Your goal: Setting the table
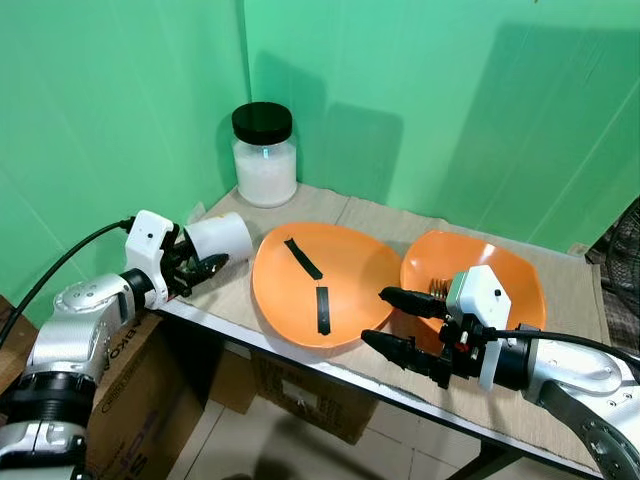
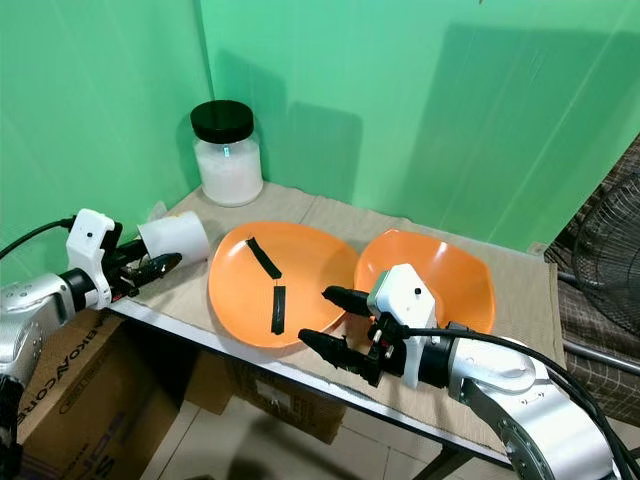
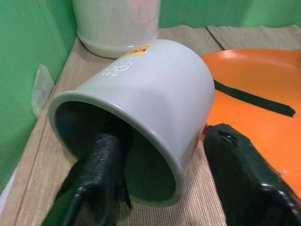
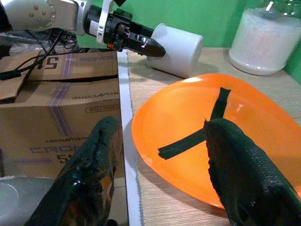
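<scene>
Cloth-covered table (image 1: 590, 300), left claw (image 1: 205, 266) open at tipped empty mug (image 1: 222, 238)

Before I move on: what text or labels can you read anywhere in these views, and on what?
"5": large figure on the cardboard box beside the table, seen reversed.
Small band of print lower on that box: mirrored, too blurred to read.
Partial dark letters on the box under the left arm in the head view: cut off, unreadable.
White print and a small yellow-red mark on the white cup at the open left hand: too blurred to read.
</scene>
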Available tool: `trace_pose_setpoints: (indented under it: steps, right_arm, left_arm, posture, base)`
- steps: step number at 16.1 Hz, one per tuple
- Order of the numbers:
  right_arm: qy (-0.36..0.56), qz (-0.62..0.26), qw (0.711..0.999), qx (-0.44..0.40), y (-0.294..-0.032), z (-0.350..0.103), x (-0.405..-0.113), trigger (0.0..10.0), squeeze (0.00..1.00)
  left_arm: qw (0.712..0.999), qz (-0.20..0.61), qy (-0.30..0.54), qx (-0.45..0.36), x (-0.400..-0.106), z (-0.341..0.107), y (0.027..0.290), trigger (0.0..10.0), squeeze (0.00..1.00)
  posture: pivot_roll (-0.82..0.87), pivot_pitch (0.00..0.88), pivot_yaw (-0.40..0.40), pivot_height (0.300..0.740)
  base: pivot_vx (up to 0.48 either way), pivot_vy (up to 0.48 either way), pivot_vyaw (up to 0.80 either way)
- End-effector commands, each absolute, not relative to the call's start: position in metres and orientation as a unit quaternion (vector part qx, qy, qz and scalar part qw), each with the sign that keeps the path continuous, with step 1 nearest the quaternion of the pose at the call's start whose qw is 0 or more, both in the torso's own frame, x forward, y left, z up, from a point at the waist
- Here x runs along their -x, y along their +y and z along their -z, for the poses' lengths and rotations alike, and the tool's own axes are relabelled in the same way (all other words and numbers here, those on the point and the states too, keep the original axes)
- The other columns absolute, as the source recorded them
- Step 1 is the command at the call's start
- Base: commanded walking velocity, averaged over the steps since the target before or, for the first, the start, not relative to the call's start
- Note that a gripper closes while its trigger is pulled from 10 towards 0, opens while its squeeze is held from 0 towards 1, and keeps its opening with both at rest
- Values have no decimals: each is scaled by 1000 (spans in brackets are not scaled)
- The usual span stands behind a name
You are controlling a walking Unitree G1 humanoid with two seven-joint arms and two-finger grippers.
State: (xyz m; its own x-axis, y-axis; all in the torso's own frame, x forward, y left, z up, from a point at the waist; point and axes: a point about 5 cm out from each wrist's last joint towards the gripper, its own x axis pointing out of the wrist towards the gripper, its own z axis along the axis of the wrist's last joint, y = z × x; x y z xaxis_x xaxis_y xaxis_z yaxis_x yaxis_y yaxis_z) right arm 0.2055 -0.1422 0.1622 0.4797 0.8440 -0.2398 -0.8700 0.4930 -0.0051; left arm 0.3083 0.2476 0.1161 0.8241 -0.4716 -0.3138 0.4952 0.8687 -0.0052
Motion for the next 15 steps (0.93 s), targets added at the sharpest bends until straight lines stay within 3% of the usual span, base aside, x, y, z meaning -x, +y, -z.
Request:
trace_pose_setpoints:
  steps: [1, 15]
  right_arm:
    - [100, -503, 856, 65, -143, -163, -206, 10000, 0]
    - [94, -503, 857, 67, -141, -161, -209, 10000, 0]
  left_arm:
    - [957, 253, 137, -40, -309, -122, 246, 0, 0]
    - [963, 232, 128, -48, -305, -124, 246, 0, 0]
  posture:
    - [-152, 0, -18, 740]
    - [-134, 0, -16, 740]
  base:
    - [0, 0, 0]
    - [0, 0, 0]
